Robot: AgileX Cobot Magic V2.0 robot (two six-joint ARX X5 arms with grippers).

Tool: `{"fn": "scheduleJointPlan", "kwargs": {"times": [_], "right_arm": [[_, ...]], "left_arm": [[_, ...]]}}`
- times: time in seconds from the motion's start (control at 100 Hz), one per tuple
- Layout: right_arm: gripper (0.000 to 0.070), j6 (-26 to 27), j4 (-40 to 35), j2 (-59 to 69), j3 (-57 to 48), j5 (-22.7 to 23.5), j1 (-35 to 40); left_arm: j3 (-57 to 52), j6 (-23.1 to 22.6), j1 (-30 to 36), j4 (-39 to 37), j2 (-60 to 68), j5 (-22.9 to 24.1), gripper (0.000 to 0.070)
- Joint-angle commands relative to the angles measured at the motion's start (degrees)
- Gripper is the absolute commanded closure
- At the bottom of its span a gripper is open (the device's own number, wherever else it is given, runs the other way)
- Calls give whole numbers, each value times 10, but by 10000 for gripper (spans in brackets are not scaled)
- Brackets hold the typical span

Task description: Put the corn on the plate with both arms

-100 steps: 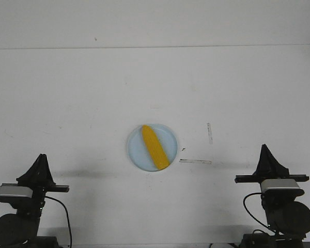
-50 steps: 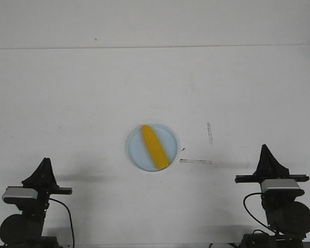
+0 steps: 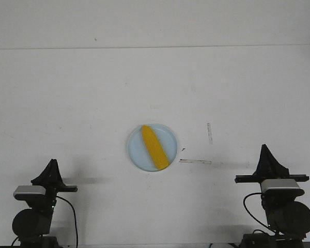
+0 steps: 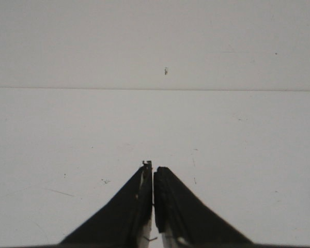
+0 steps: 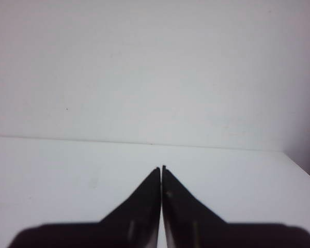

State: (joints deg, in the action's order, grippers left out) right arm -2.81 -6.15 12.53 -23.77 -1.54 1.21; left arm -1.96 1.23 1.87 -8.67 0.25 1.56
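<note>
My left claw (image 3: 52, 164) sits low at the near left corner of the white table (image 3: 93, 93), its tips pressed together and holding nothing. At the middle of the table the corn (image 3: 154, 147) lies slantwise on the pale blue plate (image 3: 136, 155), pointed end away from me. Just right of the plate are two thin tape marks (image 3: 195, 161). My right claw (image 3: 265, 150) is pinched closed too, empty, well apart from the plate.

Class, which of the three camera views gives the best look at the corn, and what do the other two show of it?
The front view: the corn lies diagonally on the plate, fully visible. Neither wrist view shows it at all, only closed fingers over bare white table.
</note>
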Motion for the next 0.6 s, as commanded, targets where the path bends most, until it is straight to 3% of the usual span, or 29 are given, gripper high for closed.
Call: {"fn": "scheduleJointPlan", "kwargs": {"times": [0.0, 0.59], "right_arm": [[696, -4, 5, -2, 0, 0, 1], [696, -4, 5, -2, 0, 0, 1]], "left_arm": [[12, 6, -1, -7, -1, 2, 698], [12, 5, 0, -13, -1, 2, 699]]}}
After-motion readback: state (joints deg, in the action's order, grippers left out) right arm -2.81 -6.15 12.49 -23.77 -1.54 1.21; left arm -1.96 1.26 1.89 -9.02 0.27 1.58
